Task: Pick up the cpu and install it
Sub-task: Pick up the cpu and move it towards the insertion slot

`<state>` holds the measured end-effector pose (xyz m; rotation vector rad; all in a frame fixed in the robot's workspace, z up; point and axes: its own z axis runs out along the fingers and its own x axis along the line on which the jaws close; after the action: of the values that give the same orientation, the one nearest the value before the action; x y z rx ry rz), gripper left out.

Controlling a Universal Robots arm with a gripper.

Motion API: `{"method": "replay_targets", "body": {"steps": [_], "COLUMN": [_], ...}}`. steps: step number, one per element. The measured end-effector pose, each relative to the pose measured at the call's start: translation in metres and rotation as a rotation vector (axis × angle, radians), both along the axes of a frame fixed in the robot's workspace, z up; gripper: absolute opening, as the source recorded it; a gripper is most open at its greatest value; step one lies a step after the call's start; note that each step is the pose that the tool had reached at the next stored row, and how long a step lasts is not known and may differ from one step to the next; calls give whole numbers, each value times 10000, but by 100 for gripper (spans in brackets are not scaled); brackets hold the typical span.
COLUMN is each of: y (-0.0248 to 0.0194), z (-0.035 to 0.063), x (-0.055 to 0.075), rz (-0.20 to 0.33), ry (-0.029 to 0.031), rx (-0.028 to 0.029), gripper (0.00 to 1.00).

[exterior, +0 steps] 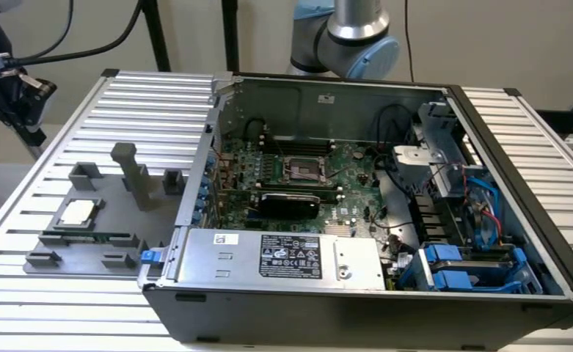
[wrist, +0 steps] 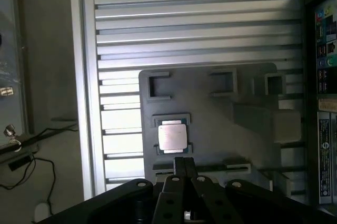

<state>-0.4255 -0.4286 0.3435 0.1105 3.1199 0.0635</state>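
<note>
cpu [wrist: 172, 136] silver-grey top, green rim. Holder plate [wrist: 210, 118] plain grey. Tabletop [exterior: 159, 95] silver, ribbed stripes. Case [exterior: 365, 315] black; inside the case motherboard [exterior: 350, 165] green, power supply [exterior: 286, 257] silver with black label, brackets [exterior: 453, 268] blue. Fingers [wrist: 180, 167] black.

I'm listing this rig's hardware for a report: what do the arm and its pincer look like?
The arm is a round tube of silver metal with pale blue-grey joint caps. The pincer is matt black: two slim fingers on a broad black body with shiny round screw heads.
</note>
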Motion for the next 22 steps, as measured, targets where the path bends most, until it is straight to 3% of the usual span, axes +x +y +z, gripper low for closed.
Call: {"method": "replay_targets", "body": {"steps": [4, 6, 7, 11, 14, 18, 22], "y": [0, 0, 0, 0, 0, 0, 0], "z": [0, 0, 0, 0, -2, -58, -131], "x": [0, 0, 0, 0, 0, 0, 0], "rz": [0, 0, 0, 0, 1, 4, 54], "ry": [1, 0, 1, 0, 2, 4, 3], "rx": [0, 0, 0, 0, -7, -10, -10], "gripper": [12, 24, 24, 47, 53, 71, 71]}}
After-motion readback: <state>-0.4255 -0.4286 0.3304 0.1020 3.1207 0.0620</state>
